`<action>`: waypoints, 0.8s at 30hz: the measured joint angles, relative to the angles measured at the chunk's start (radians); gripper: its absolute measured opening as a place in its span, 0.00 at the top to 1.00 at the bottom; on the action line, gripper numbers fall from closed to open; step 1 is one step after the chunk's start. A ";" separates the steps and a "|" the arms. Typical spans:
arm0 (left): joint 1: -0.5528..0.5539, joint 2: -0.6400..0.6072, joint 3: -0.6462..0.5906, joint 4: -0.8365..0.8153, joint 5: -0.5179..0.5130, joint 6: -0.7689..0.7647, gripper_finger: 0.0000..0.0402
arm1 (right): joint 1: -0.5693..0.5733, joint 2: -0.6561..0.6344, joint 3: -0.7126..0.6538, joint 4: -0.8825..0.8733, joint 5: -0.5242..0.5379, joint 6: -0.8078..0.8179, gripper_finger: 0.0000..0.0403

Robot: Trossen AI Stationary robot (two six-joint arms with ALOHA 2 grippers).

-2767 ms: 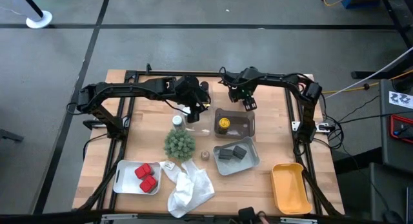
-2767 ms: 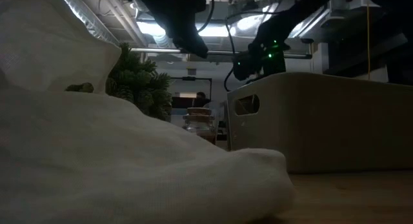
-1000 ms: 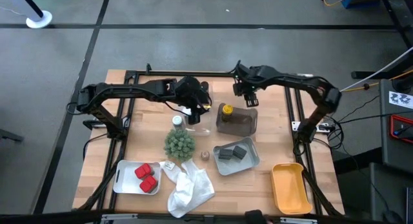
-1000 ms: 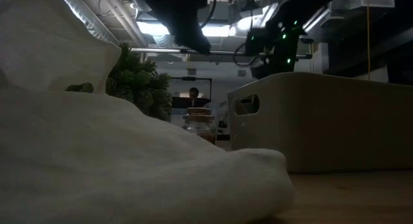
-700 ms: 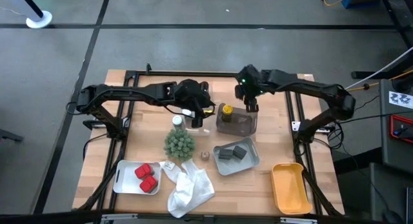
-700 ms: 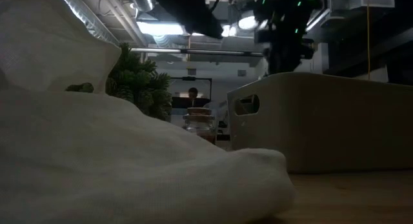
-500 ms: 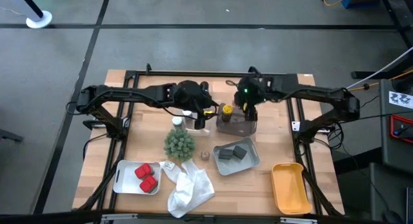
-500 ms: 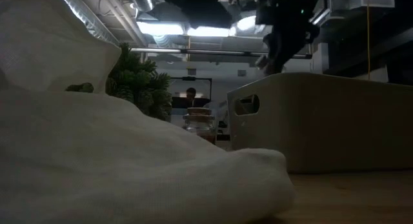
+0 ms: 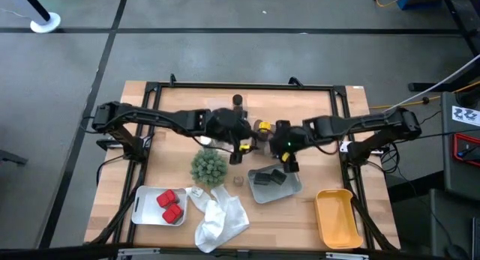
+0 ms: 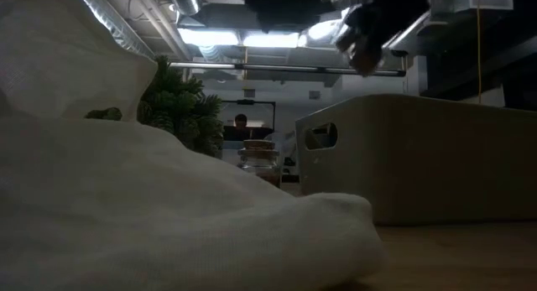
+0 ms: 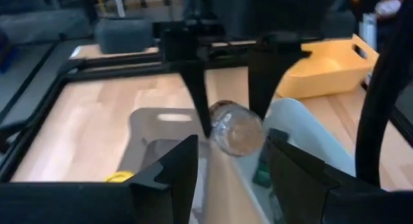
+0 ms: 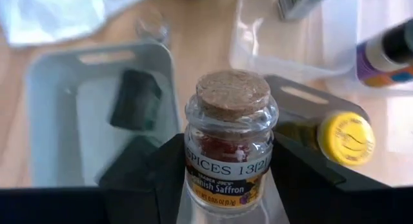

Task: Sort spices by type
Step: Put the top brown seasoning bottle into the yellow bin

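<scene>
My right gripper (image 12: pixel 227 150) is shut on a small glass jar (image 12: pixel 229 162) with a cork lid (image 12: pixel 232 95) and reddish contents. It hovers above the grey tray (image 9: pixel 294 186) of dark grey blocks (image 9: pixel 268 177) and the dark brown tray (image 12: pixel 303 101) holding a yellow-capped jar (image 9: pixel 264 127). My left gripper (image 9: pixel 246 144) is open beside the brown tray, facing the held jar (image 11: pixel 235 130) and apart from it. Red packets (image 9: pixel 170 204) lie in a white tray (image 9: pixel 142 207). A tan round piece (image 9: pixel 238 180) lies on the table. A dark jar (image 9: pixel 238 101) stands near the far edge. My right gripper pinches the jar between its two fingers (image 12: pixel 145 175) by the glass body (image 12: pixel 193 185), at the label, one finger on each side. The fingers come from above, slanting down. The cork lid tilts back toward the wrist. The jar is lifted clear above the trays.
A green bushy plant (image 9: pixel 208 166) stands left of the grey tray, with a white-capped jar (image 9: pixel 204 140) behind it. A white cloth lies near the near edge and fills the low view. A yellow tray (image 9: pixel 335 215) sits at the near right corner.
My right gripper has swung from the far side of the brown tray toward the near edge and leftward, ending over the gap between the brown and grey trays. My left gripper has moved rightward toward it, uncovering the dark jar near the far edge.
</scene>
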 joint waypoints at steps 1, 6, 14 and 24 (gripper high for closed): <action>-0.011 0.003 0.000 0.000 0.000 0.013 0.59 | 0.018 0.000 0.000 0.011 0.012 0.017 0.50; -0.066 0.012 -0.001 -0.007 0.000 0.050 0.59 | 0.095 0.000 0.000 0.079 0.102 0.106 0.50; -0.118 0.005 -0.001 -0.013 -0.003 0.060 0.59 | 0.163 0.000 0.000 0.179 0.171 0.192 0.50; -0.112 -0.166 0.000 -0.186 -0.014 -0.094 0.59 | 0.195 -0.032 0.000 0.226 0.217 0.207 0.50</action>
